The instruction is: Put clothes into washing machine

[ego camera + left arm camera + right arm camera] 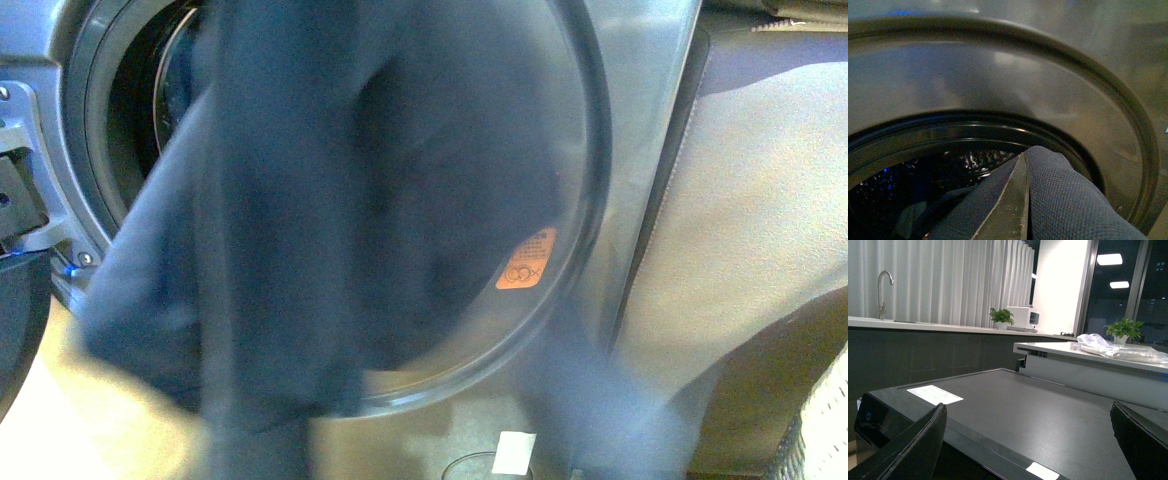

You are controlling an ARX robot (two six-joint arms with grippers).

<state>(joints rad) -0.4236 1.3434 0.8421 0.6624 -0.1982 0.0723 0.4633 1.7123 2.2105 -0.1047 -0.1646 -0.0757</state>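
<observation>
The clothes (300,230), a dark slate-blue garment, hang blurred in front of the washing machine (640,120) and cover most of its round porthole. An orange sticker (527,260) shows beside the fabric. In the left wrist view my left gripper (1023,161) is shut on the knit clothes (1068,200), which fold over its fingers (1010,215) at the mouth of the perforated steel drum (979,159). More dark fabric lies inside the drum. My right gripper (1028,440) is open over a flat dark machine top (1013,405), holding nothing. Neither gripper shows in the front view.
A beige-grey panel (760,220) stands right of the machine. A white woven basket (825,430) peeks in at the lower right. A white label (514,452) is stuck on the machine's lower front. In the right wrist view a counter with plants (1001,316) and a plastic bag (1118,347) lies beyond.
</observation>
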